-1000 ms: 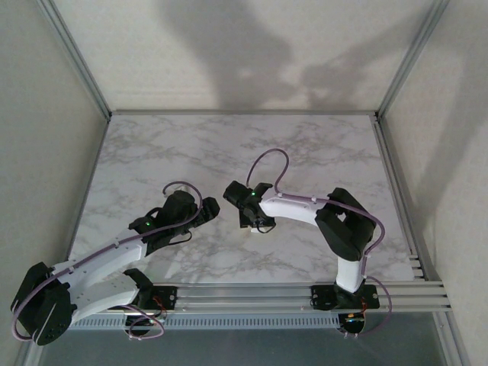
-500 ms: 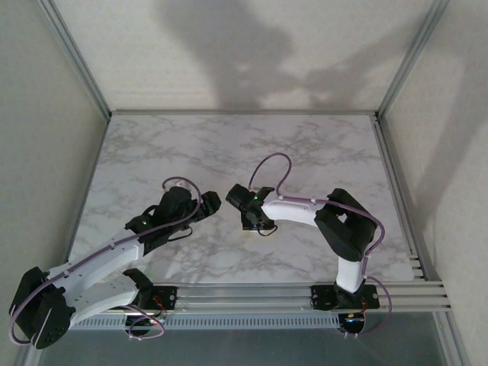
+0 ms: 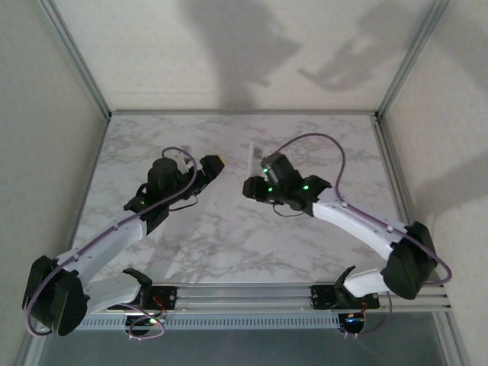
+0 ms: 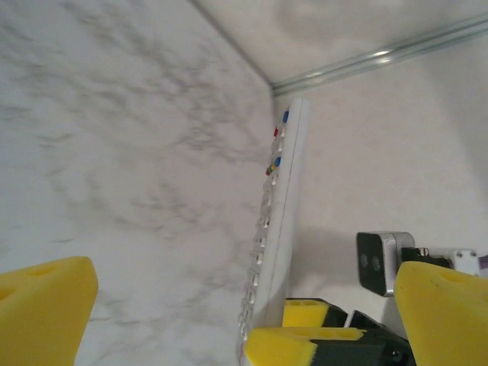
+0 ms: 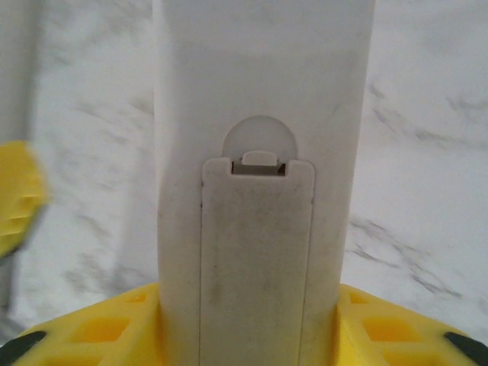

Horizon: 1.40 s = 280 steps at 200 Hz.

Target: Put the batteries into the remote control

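Note:
The white remote control [image 3: 252,158] is held up off the marble table, its lower end clamped in my right gripper [image 3: 258,185], which is shut on it. In the right wrist view its plain back [image 5: 259,114] faces the camera with the battery cover [image 5: 258,252] closed, and the yellow pads [image 5: 385,328] press both long edges. My left gripper [image 3: 216,165] is open just left of the remote. From the left wrist I see the remote [image 4: 280,206] edge-on, buttons facing left, ahead of my wide yellow fingers [image 4: 46,305]. The batteries are out of view.
The marble table [image 3: 191,244] is boxed in by white walls and aluminium posts [image 3: 76,57]. A rail [image 3: 252,293] runs along the near edge by the arm bases. A wall corner with a metal strip [image 4: 381,55] lies beyond the remote.
My right gripper closed on the remote and swung it up and toward the back of the table. My left arm reached farther back and stayed open.

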Available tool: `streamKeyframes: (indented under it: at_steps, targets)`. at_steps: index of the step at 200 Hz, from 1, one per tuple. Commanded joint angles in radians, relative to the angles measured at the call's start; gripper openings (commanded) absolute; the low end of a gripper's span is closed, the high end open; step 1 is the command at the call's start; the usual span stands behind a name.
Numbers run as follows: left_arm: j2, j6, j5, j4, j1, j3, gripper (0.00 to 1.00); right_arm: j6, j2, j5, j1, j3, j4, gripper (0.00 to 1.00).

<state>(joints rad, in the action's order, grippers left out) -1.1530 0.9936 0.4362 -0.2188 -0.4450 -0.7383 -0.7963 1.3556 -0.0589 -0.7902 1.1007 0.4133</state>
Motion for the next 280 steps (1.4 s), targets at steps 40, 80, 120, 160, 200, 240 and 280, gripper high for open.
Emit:
streamKeyframes:
  at_steps: [40,80,120,160,200,240,280]
  targets:
    - [-0.187,0.360,0.268,-0.575,0.010,-0.092,1.00,-0.077,-0.136,-0.398,0.122,-0.056,-0.364,0.38]
    - [-0.257,0.388,0.305,-0.630,-0.023,-0.185,0.99,-0.135,-0.136,-0.516,0.131,-0.065,-0.493,0.39]
    - [-0.320,0.431,0.330,-0.664,-0.055,-0.235,0.92,-0.181,-0.128,-0.560,0.129,-0.084,-0.596,0.38]
    - [-0.321,0.444,0.326,-0.690,-0.056,-0.236,0.82,-0.210,-0.134,-0.571,0.146,-0.109,-0.642,0.38]
    - [-0.345,0.473,0.325,-0.662,-0.059,-0.266,0.66,-0.217,-0.133,-0.586,0.160,-0.132,-0.658,0.38]
    - [-0.340,0.455,0.304,-0.630,-0.067,-0.274,0.51,-0.231,-0.139,-0.589,0.184,-0.154,-0.664,0.40]
    - [-0.315,0.258,0.237,-0.315,-0.067,-0.337,0.44,-0.196,-0.175,-0.543,0.222,-0.177,-0.546,0.81]
